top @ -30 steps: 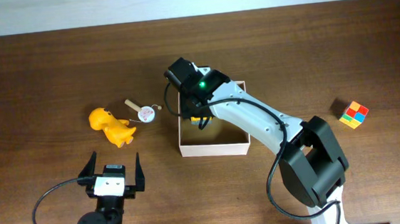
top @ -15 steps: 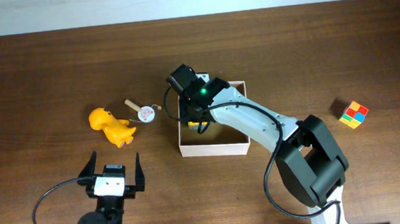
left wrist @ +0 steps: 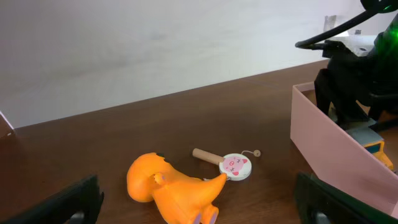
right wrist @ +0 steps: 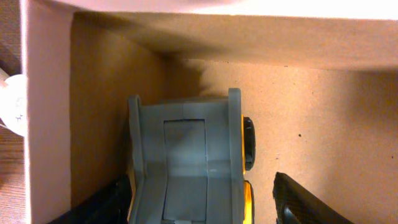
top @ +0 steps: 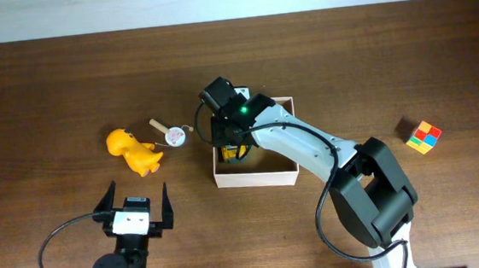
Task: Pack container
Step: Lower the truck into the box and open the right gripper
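Over the container (top: 257, 178), near table centre: right gripper (top: 233, 145) reaches down along its left side, with a grey-and-yellow toy (right wrist: 186, 168) resting on the cardboard floor between the fingers. Its jaws are parted wider than the toy. The right wrist view shows a strip of bare cardboard between one finger (right wrist: 297, 200) and the toy's side, so I judge it set down rather than gripped (the other finger sits close against it, contact unclear). Placing it close to a wall would leave floor free for the rest.

Left gripper (top: 135, 202) sits at the near edge, jaws spread fully, holding nothing.

Only the overhead view shows the colour-block cube (top: 423, 136), far right and well apart from the box; there the arm hides most of the toy. The left wrist view gives the orange animal toy (left wrist: 168, 190) and the small paddle drum (left wrist: 233, 165) lying just beside each other, outside the container's wall.
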Controlling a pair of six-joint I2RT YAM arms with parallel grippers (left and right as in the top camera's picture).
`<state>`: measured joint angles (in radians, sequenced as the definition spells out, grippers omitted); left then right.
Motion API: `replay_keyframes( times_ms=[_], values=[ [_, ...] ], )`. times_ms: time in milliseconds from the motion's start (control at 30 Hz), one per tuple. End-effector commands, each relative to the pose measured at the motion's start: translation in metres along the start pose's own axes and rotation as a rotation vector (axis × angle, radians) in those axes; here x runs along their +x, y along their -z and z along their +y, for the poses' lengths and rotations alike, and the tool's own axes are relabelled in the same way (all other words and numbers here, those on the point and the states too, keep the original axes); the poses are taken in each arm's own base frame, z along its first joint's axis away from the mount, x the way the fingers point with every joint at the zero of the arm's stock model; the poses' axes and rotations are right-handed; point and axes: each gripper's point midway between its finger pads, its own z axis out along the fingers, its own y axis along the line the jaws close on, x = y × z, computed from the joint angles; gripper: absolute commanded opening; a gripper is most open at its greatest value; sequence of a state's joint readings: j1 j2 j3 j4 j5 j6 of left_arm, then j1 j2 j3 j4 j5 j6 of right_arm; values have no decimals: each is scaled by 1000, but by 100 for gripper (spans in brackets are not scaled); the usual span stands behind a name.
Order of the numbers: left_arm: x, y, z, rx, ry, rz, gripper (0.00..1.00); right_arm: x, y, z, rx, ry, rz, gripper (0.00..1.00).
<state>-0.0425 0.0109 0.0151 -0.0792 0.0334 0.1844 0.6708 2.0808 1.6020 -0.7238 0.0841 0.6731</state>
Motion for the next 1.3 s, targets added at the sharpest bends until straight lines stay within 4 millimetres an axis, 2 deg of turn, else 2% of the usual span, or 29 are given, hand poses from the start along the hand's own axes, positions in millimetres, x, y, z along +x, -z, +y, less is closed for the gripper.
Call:
replay_keyframes(
  times_ms=[0,100,400,533,733,767,867,967,1100,1267],
  values=[
    [2,0,1,-7,-14,4,99,-1,-2,0,-7,31,-3,68],
    [3,0,1,-7,-14,4,99,-7,4,4,-18,65,-16,68],
    [3,0,1,-7,-14,4,99,-36,59,19,-30,164,-52,68],
    [3,0,1,-7,-14,4,99,-36,73,16,-11,190,-33,67],
    [3,0,1,-7,-14,4,99,-8,66,-12,84,198,85,34],
    [3,0,1,-7,-14,4,99,-6,65,-14,92,199,93,32],
    [3,0,1,-7,-14,4,99,1,56,-28,148,205,104,27],
    [2,0,1,-7,-14,4,99,8,44,-37,179,210,114,27],
    [3,0,1,-7,-14,4,99,16,23,-41,177,209,111,27],
    [3,0,1,-7,-14,4,99,19,15,-42,171,208,102,27]
  ],
)
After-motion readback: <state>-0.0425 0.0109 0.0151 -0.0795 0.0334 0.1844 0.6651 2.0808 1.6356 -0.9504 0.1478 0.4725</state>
